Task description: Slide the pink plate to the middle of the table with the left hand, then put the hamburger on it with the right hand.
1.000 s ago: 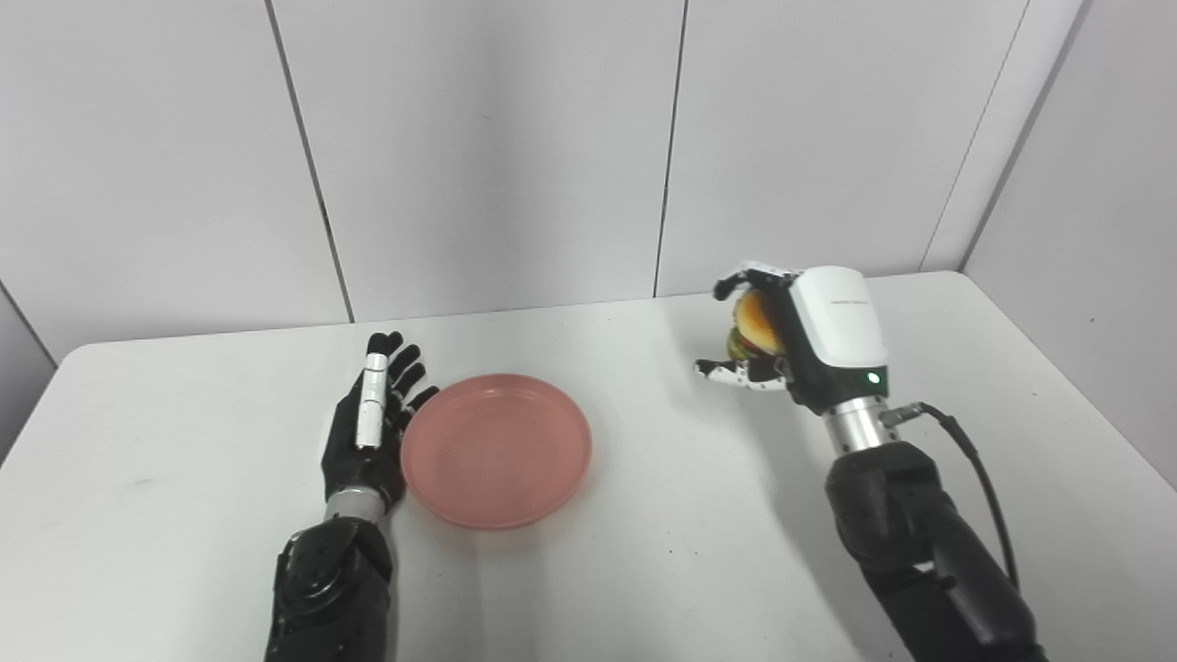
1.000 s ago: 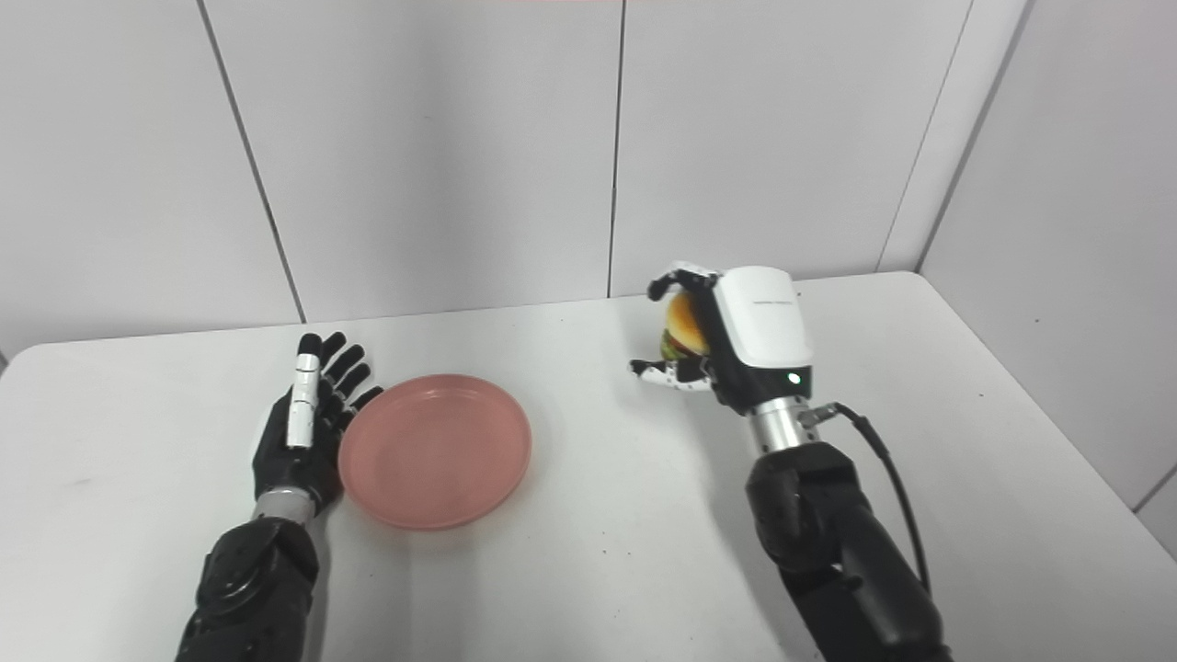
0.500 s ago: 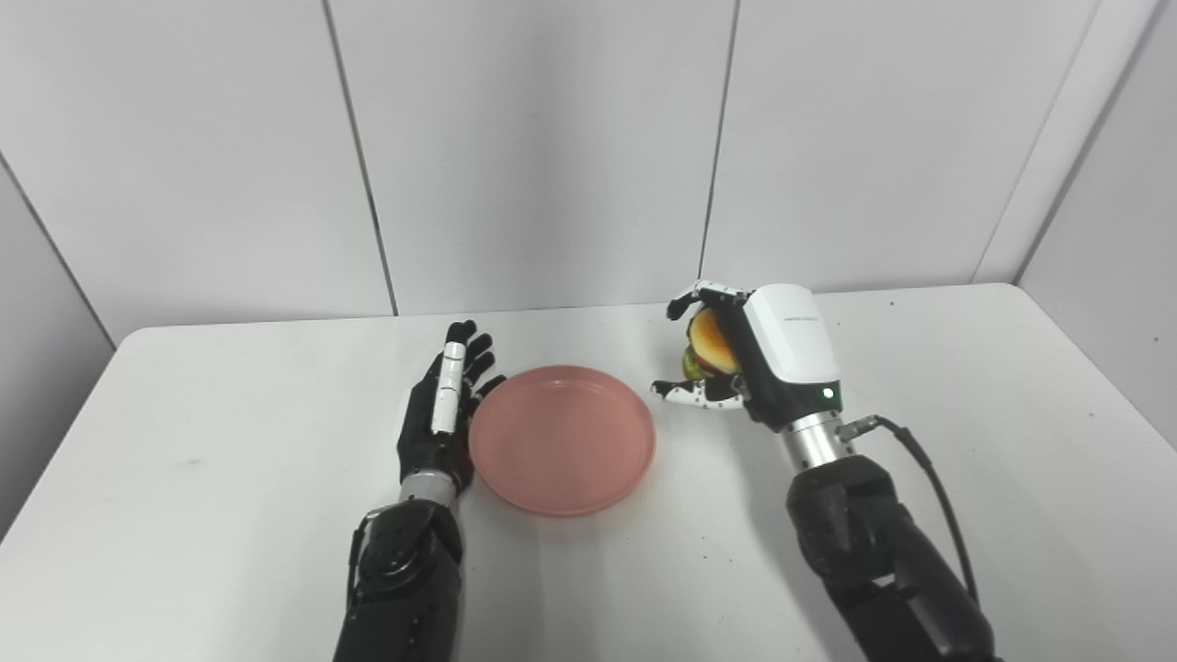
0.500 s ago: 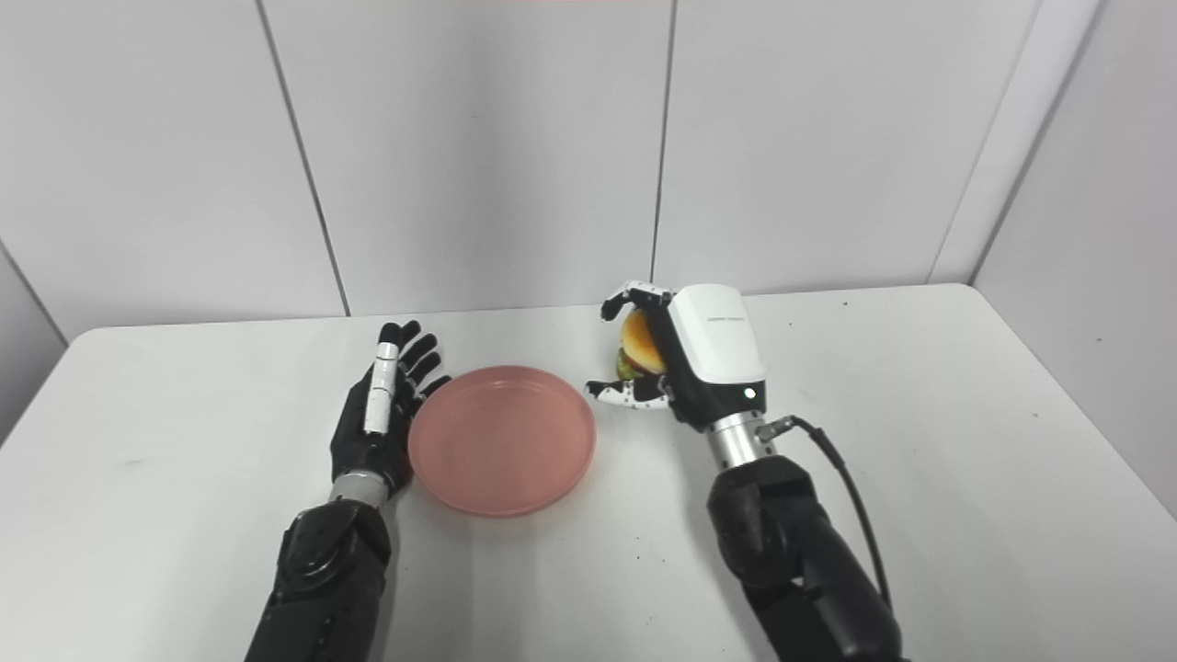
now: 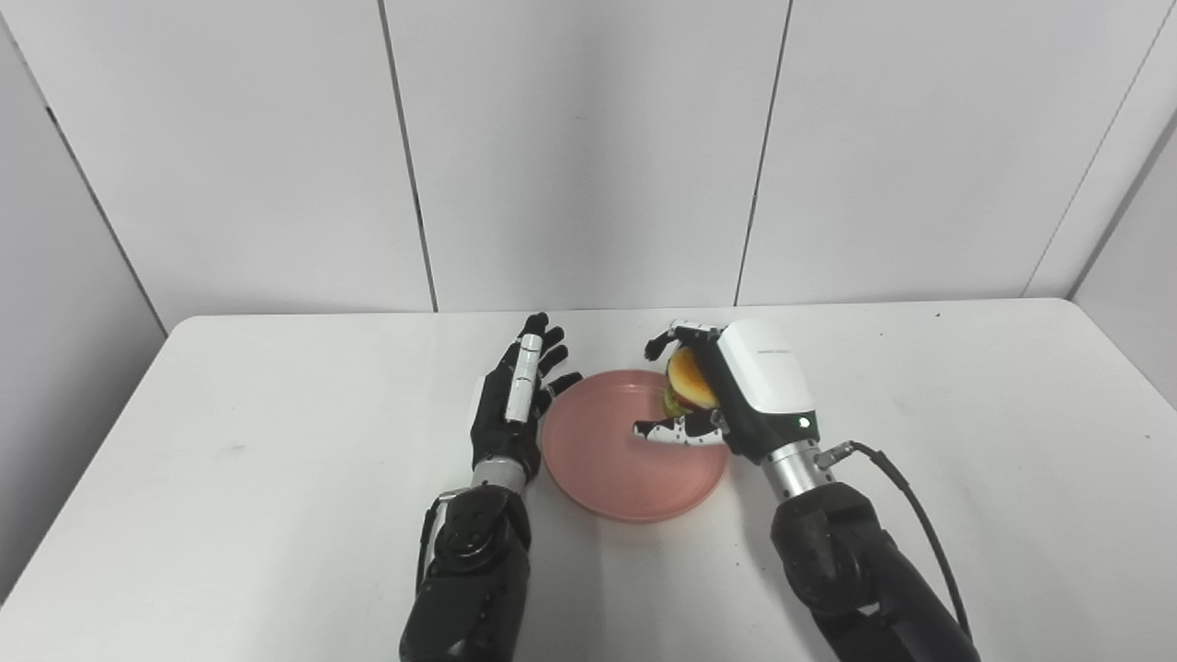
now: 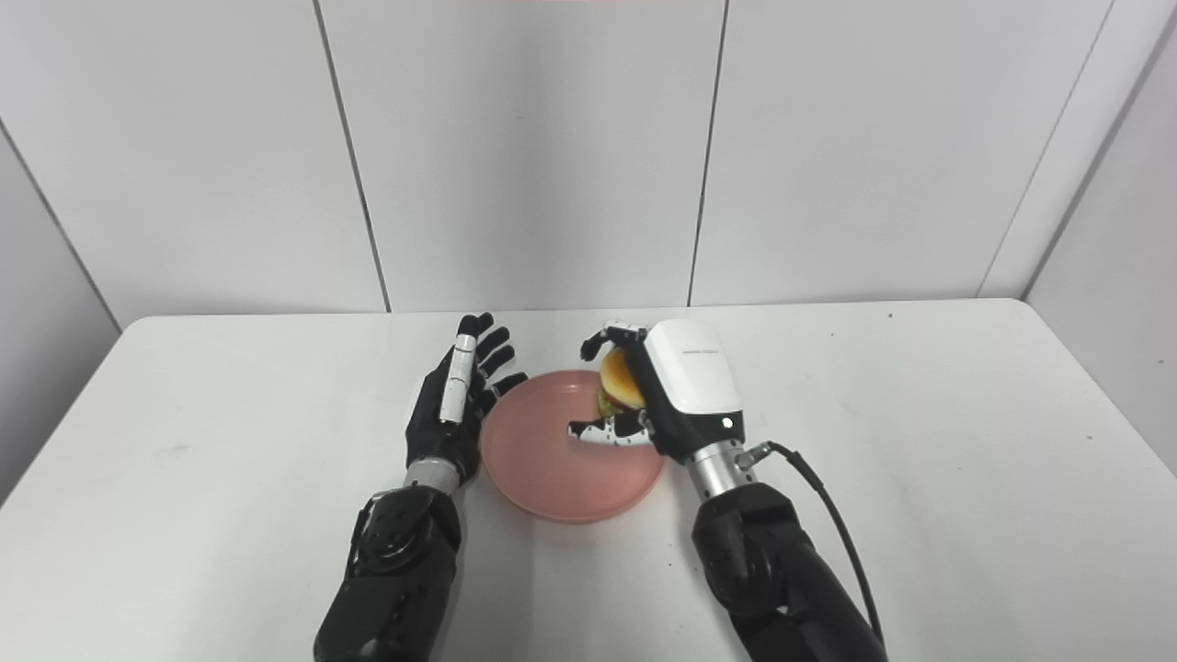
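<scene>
Pink plate [image 5: 621,460]: flat on the white table [image 5: 230,460], about mid-table, its left rim just beside the left hand.
Left hand [image 5: 515,409]: fingers spread and straight, holding nothing — standing on edge against the plate's left side; whether it actually touches the rim cannot be told.
Hamburger [image 5: 690,379]: wrapped in the right hand, carried on its side with bun and green filling showing, over the plate's far right rim and not yet resting on it.
Right hand [image 5: 726,391]: curled round the hamburger, thumb [image 5: 667,432] low and stretched over the plate's inside.
Step in hand: judged to be the carry-in; the slide looks done and the set-down is to come.
Risk, release too near the rim: the burger sits over the edge, not the centre, so letting go here could tip it off onto the table.
Risk, tilt: held sideways, it may land on its edge and roll or come apart.
Risk, thumb — coming down, it could press the light plate and shove it towards the left hand.
</scene>
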`<action>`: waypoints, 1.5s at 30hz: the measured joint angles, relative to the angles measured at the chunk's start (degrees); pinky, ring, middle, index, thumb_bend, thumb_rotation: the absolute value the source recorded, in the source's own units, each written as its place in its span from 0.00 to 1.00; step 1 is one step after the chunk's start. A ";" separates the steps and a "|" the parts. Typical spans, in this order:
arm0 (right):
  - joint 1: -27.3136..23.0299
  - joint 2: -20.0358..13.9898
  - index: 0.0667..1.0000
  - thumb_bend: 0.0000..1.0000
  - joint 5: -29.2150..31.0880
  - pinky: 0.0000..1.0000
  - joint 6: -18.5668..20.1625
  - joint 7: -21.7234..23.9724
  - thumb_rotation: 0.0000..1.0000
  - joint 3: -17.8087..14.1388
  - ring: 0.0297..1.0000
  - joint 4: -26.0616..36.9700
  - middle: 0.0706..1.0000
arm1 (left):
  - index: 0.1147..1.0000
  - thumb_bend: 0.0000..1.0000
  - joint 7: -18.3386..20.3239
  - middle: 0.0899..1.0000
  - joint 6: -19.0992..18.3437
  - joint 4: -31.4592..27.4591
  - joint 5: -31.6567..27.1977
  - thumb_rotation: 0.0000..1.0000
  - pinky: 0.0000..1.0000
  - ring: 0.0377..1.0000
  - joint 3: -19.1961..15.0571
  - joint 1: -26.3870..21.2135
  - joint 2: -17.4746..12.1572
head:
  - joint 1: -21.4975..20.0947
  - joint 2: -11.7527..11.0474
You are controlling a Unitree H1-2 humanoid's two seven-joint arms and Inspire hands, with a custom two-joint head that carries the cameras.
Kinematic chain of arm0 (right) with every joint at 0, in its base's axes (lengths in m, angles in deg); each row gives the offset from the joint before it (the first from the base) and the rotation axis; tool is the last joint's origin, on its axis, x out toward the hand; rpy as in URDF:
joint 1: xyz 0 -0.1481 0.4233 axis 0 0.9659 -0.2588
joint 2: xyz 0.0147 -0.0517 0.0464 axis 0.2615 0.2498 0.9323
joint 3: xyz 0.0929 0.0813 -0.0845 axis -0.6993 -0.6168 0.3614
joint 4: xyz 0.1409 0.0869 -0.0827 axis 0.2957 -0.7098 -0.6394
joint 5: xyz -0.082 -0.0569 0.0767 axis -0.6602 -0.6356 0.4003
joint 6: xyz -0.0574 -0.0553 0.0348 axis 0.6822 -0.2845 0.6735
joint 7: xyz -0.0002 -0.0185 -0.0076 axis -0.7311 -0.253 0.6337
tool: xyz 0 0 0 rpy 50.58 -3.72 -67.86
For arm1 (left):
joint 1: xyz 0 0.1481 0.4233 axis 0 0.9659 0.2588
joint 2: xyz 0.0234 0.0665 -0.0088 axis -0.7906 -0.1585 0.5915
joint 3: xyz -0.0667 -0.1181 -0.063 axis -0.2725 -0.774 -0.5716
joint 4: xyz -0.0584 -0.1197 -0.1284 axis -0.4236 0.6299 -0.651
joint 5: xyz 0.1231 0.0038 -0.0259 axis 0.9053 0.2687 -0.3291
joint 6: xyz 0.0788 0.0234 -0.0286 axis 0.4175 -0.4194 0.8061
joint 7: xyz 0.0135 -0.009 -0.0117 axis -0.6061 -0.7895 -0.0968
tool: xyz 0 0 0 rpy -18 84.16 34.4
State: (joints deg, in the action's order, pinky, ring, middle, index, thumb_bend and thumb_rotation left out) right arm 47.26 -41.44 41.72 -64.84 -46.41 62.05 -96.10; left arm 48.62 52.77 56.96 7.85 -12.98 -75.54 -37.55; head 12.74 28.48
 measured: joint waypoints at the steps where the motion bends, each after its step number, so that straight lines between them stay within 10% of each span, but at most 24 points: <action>1: -0.28 0.21 0.48 0.52 -0.01 0.27 -0.04 -0.03 0.00 0.31 0.31 -0.54 0.36 | 0.83 0.82 -0.01 0.83 0.10 0.10 -0.01 0.80 0.68 0.85 -0.01 -0.04 0.04 | 0.00 -0.09; 31: -6.87 3.31 0.48 0.52 -0.73 0.34 -9.33 -7.52 0.01 6.42 0.37 -21.95 0.38 | 0.73 0.77 0.83 0.82 2.45 2.73 -0.03 0.80 0.69 0.85 -0.19 -1.01 0.19 | -0.70 -0.79; 35: -6.87 2.80 0.46 0.50 -0.51 0.49 -10.02 -6.98 0.16 7.24 0.55 -21.69 0.60 | 0.81 0.79 0.78 0.87 2.47 2.78 0.18 0.83 0.69 0.88 0.24 -1.01 -0.07 | -0.79 -0.70; 38: -6.83 2.14 0.71 0.61 -0.61 0.61 -10.06 -5.30 0.61 7.92 0.69 -20.78 0.74 | 0.87 0.80 0.65 0.88 2.39 2.65 0.20 0.85 0.67 0.88 0.39 -0.98 -0.12 | -0.79 -0.70; 45: -6.24 1.70 0.80 0.63 -0.62 0.71 -10.13 -3.74 0.84 8.17 0.78 -19.09 0.82 | 0.85 0.80 0.18 0.90 2.33 2.64 0.59 0.84 0.68 0.90 0.44 -0.99 -0.13 | -1.05 -0.79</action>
State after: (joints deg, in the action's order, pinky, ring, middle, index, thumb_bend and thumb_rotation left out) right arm 41.02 -39.74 41.10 -74.96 -50.15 70.22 -115.20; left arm 48.80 55.10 59.60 8.44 -12.53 -76.53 -37.68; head 11.69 27.69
